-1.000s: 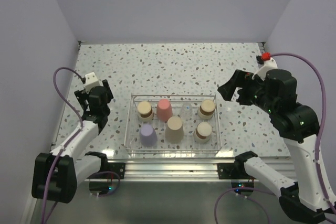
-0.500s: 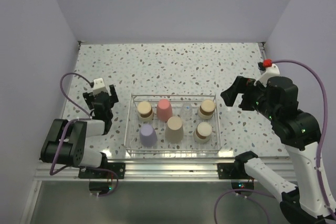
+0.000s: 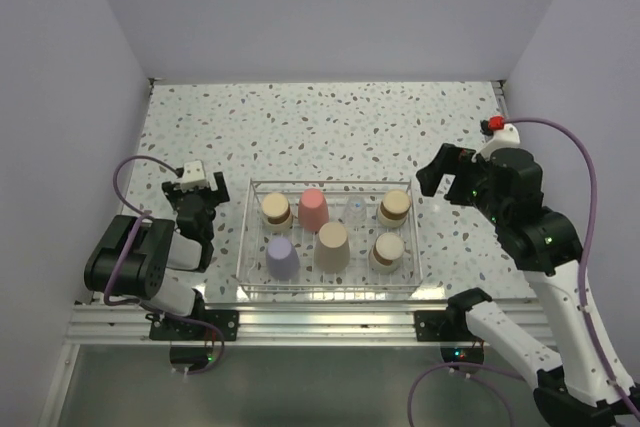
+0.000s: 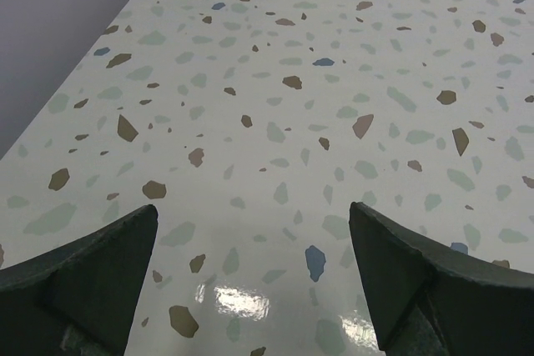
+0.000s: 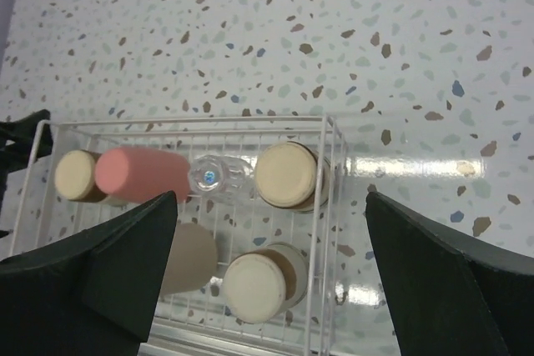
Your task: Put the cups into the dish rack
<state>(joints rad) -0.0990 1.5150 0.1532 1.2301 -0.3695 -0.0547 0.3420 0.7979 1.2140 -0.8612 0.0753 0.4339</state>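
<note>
Retracted, left fingers point(image 4: 83, 281) and right fingers point(image 5: 108, 264) gape wide beside wire-barred dish rack point(image 3: 308, 279)

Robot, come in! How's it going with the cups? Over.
Left claw open, empty. Right claw open, empty, above the rack. All seven cups inside the dish rack. Nothing blocking. Over.

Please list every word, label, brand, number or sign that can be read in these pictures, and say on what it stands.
There are none: no readable text shows on the cups, the rack or the table.
</note>
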